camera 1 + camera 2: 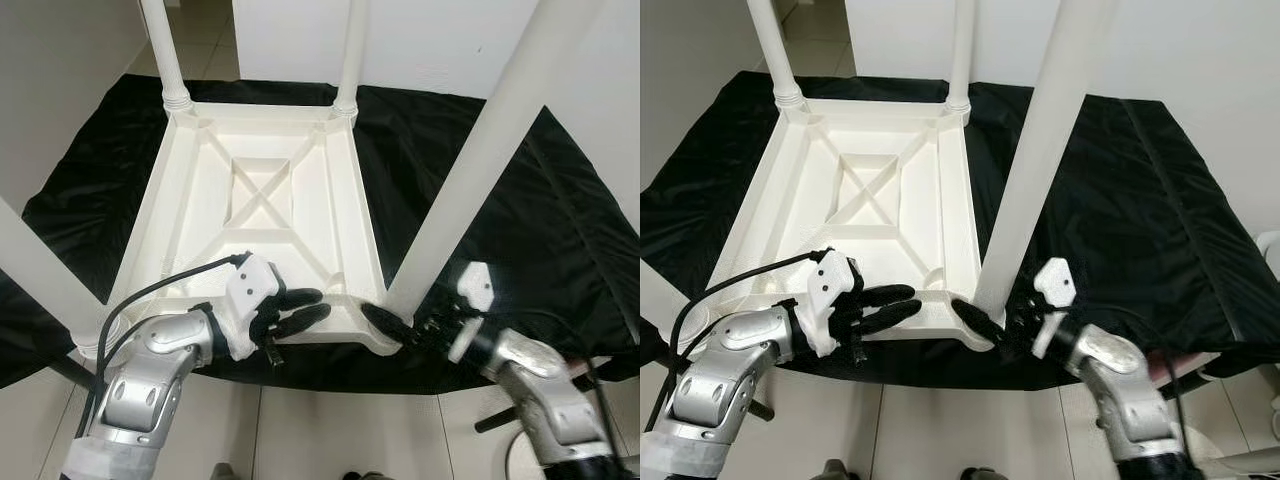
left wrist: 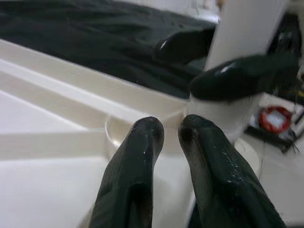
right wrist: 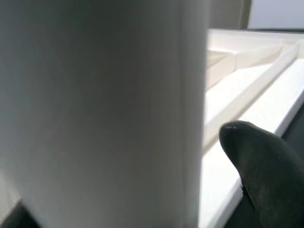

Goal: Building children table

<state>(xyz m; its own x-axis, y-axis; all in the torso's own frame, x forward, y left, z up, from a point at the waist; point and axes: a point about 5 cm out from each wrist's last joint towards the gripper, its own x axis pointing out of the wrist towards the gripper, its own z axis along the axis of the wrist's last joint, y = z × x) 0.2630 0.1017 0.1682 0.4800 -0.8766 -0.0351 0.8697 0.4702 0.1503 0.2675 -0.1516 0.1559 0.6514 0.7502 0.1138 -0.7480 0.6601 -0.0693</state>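
A white plastic table (image 1: pixel 262 205) lies upside down on a black sheet (image 1: pixel 470 250) spread over a worktable, its ribbed underside facing up. Four white legs stand up from its corners. The two far legs (image 1: pixel 164 50) sit in the far corners, and one near leg (image 1: pixel 40 275) rises at the left. The near right leg (image 1: pixel 480 160) leans up and to the right from its corner socket. The right gripper (image 1: pixel 400 328) clasps the base of this leg, one finger (image 3: pixel 261 161) showing beside it. The left gripper (image 1: pixel 295 310) rests on the table's near edge just left of that corner, its fingers (image 2: pixel 137 161) narrowed, almost together, holding nothing.
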